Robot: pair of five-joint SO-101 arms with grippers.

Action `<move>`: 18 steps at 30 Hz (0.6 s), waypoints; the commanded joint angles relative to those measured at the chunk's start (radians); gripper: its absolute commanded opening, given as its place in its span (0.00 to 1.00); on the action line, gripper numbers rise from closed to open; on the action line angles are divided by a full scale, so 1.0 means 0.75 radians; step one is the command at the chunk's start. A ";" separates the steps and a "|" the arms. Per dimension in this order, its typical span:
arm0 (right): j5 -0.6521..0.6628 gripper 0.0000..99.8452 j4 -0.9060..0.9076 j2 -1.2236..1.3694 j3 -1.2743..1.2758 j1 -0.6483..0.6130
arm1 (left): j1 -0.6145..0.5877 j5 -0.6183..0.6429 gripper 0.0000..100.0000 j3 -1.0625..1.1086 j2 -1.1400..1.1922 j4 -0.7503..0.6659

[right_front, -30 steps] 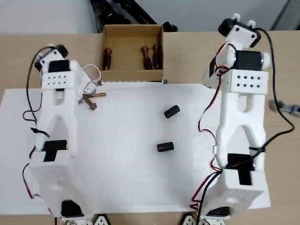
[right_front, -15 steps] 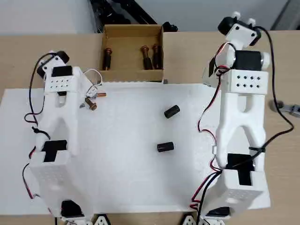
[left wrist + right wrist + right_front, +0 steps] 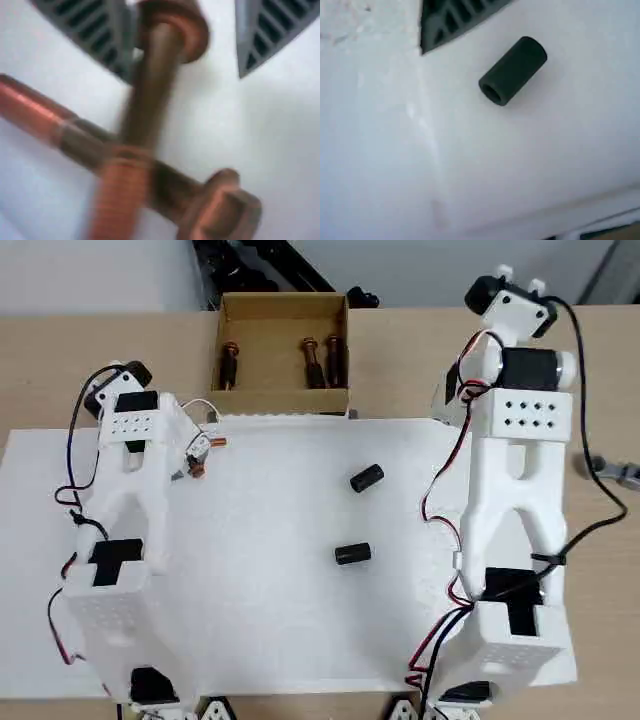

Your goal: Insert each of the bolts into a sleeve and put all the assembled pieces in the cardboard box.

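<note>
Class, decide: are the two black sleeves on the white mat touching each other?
Apart. The high view shows a strip of bare white mat between the farther sleeve and the nearer sleeve.

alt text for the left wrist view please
A copper bolt crosses a second bolt on the white sheet, seen close up. The open left gripper has its grey fingers either side of the first bolt's head.

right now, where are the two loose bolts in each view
high view: bolts left on the sheet, near the box
left wrist view: bolts crossed close up, one head between the open left pincer's fingers
right wrist view: a sleeve on the sheet
shared landmark: the white sheet
</note>
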 commanded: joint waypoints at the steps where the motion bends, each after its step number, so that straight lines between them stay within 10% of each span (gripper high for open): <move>1: -0.010 0.15 -0.003 -0.085 -0.006 0.003 | -0.002 -0.006 0.04 -0.005 -0.010 -0.027; 18: -0.012 0.15 -0.003 -0.085 -0.006 0.005 | 0.041 -0.362 0.01 -0.015 -0.027 0.039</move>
